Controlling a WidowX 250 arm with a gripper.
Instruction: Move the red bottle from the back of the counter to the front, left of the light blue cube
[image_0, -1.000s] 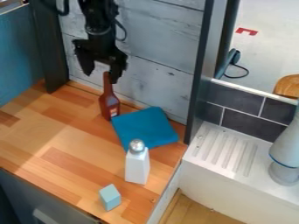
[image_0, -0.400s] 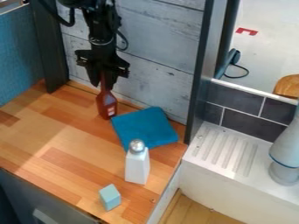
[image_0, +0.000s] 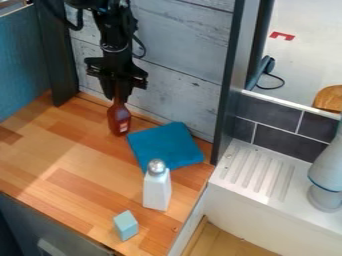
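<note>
The black gripper (image_0: 117, 94) hangs over the back left of the wooden counter, its fingers shut on the neck of a reddish-brown bottle (image_0: 119, 120). The bottle's cap end is hidden between them, and its body hangs roughly upright below, just left of a folded blue cloth (image_0: 165, 146). I cannot tell if its base touches the counter. A white bottle with a silver cap (image_0: 157, 190) stands at the cloth's front edge. Nearer the counter's front lies a light blue block (image_0: 125, 225).
A grey plank wall (image_0: 175, 65) rises close behind the gripper, with a dark post (image_0: 57, 55) on its left. Right of the counter (image_0: 80, 172) are a white ribbed sink ledge (image_0: 257, 170) and a grey faucet-like object (image_0: 327, 175).
The gripper has moved down, and its fingers have drawn together around the bottle's neck. The bottle has shifted slightly left, away from the cloth.
</note>
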